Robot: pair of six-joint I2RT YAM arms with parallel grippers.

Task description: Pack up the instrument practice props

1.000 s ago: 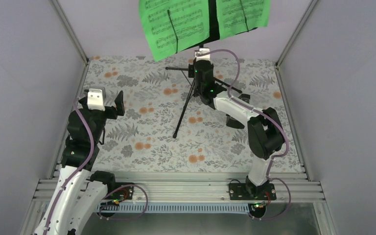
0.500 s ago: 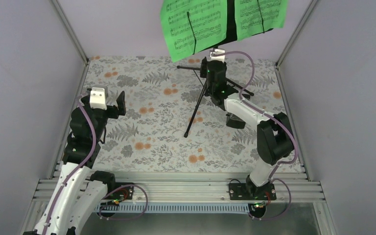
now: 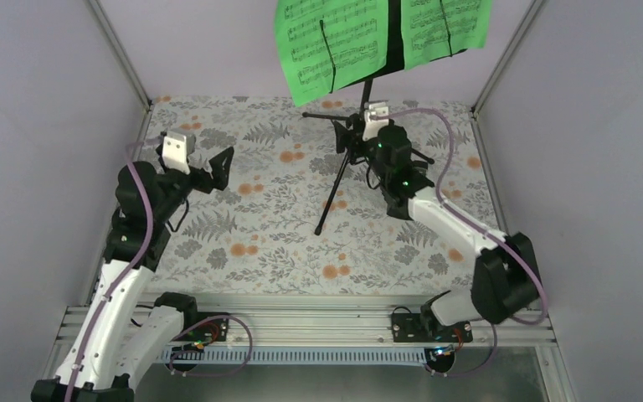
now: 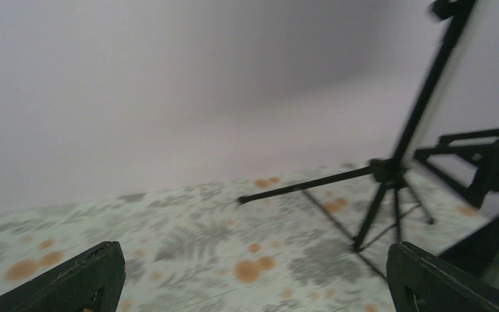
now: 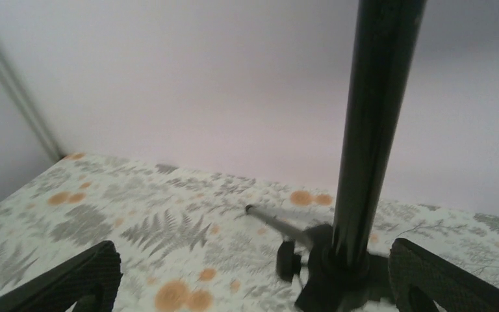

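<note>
No words, numbers, brand marks or labels legible in any view. Only print seen: black musical notation, rows of staves with notes, on the two green music sheets (image 3: 352, 42) at the top of the overhead view. It is too small to make out any title, marking or figure on them. Both wrist views are blurred, and no lettering is readable there.
</note>
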